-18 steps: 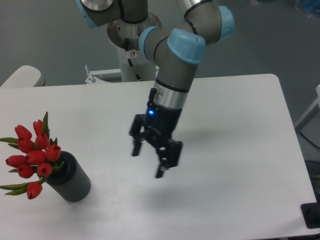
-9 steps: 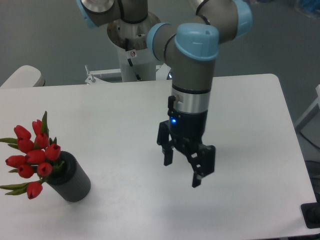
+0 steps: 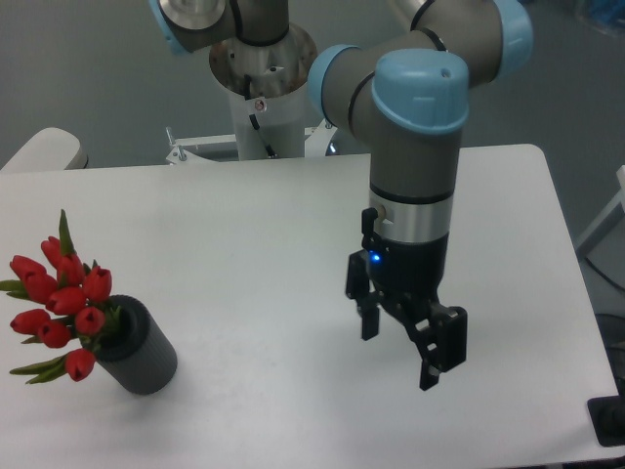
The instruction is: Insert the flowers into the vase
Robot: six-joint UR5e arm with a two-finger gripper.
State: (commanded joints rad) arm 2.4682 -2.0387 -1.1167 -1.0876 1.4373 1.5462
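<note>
At the lower left of the frame, the dark grey matte cylindrical vase stands on the white tabletop, and the bunch of red tulip buds with green leaves sits in its mouth, heads spilling left over the rim, looks like the job's done! Lower right of centre, the black two-finger gripper hangs above the table with jaws spread and nothing between them, well apart from the vase. Nothing stands between the two. Further back, top centre, the arm's pale grey mounting base rises behind the table edge.
</note>
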